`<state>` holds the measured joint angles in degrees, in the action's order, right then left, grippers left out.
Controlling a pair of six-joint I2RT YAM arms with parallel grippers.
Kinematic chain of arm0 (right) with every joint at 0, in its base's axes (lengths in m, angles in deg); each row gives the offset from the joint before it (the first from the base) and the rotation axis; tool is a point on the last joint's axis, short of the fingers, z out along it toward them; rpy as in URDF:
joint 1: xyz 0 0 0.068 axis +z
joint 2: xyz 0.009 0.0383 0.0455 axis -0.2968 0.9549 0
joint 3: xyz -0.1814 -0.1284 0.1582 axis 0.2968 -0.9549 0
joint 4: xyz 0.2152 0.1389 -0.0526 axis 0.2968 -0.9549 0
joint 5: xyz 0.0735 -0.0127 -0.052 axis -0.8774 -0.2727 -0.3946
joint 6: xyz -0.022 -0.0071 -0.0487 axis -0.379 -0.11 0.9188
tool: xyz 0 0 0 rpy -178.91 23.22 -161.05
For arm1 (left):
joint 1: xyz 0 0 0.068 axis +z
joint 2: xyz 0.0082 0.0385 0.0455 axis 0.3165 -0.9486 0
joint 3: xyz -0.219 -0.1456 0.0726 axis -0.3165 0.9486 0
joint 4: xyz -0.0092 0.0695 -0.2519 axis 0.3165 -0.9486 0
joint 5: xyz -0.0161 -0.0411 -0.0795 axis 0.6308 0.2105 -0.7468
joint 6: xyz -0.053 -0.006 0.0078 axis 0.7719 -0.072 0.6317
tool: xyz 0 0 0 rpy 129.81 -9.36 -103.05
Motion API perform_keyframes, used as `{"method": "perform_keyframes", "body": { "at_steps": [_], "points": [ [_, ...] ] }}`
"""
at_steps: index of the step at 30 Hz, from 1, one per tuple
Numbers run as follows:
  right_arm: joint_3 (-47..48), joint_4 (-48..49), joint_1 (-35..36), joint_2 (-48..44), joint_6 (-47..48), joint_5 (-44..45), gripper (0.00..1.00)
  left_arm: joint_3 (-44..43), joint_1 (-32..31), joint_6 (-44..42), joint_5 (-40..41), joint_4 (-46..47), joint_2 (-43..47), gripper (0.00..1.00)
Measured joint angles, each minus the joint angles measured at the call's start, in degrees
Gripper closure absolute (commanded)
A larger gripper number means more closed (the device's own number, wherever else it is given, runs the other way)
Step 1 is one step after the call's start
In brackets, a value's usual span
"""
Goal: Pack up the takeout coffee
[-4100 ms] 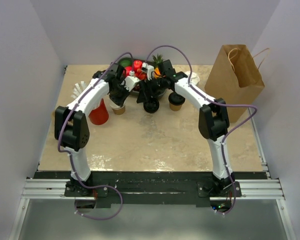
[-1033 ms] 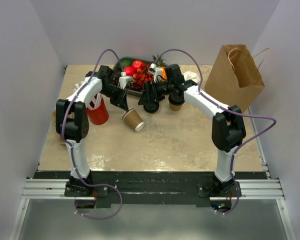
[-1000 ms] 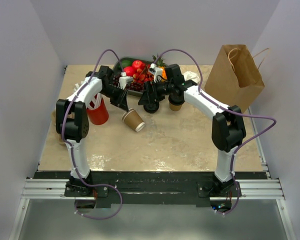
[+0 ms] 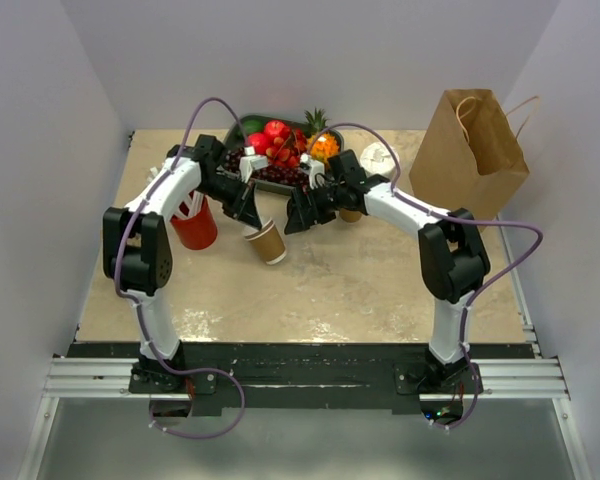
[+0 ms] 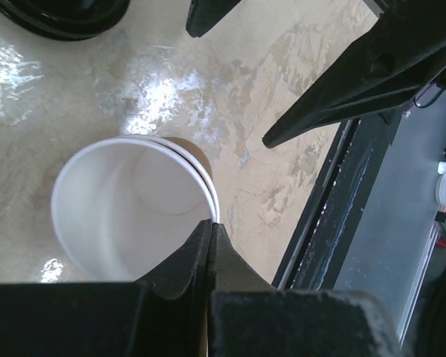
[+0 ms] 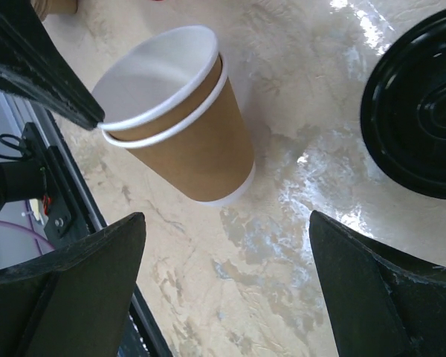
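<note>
Kraft brown outside on the paper cup (image 6: 197,149), plain white inside, with two thin white rims, one over the other, and a white band at the base. Glossy black on the lid (image 6: 420,111), with raised rings as pattern. Beige and cream on the table (image 4: 360,290), veined like marble, with white glare spots. Plain red on the tall cup (image 4: 195,228). Same kraft brown, no print, on the paper bag (image 4: 470,150). Red, green and orange among the fruit (image 4: 276,130) in the dark tray (image 4: 232,135). White shells and black joints on the arms (image 4: 175,185), purple on the cables (image 4: 205,105).
</note>
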<state>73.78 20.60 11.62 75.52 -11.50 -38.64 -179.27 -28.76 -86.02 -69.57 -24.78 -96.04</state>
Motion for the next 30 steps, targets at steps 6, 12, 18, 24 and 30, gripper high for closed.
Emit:
{"method": "perform_keyframes", "body": {
  "at_steps": [6,12,18,24,30],
  "points": [
    [-0.76,0.68,1.77,-1.05,-0.22,-0.72,0.04,2.14,-2.16,-0.02,0.92,0.66,3.28,1.0],
    [-0.9,1.81,2.91,-1.07,-1.16,-0.94,0.04,3.98,-4.0,-0.55,2.36,1.57,5.95,1.0],
    [-1.66,2.25,2.95,-1.07,-2.08,-0.94,0.04,6.23,-5.6,-0.98,3.34,1.79,6.84,1.0],
    [-1.73,2.38,2.99,-1.07,-2.36,-0.94,0.04,6.43,-6.32,-1.05,3.74,1.99,7.04,0.82],
    [-2.8,2.4,3.02,-1.07,-2.27,-0.81,0.04,8.04,-6.34,-3.5,3.8,1.88,8.61,0.68]
  ]
}}
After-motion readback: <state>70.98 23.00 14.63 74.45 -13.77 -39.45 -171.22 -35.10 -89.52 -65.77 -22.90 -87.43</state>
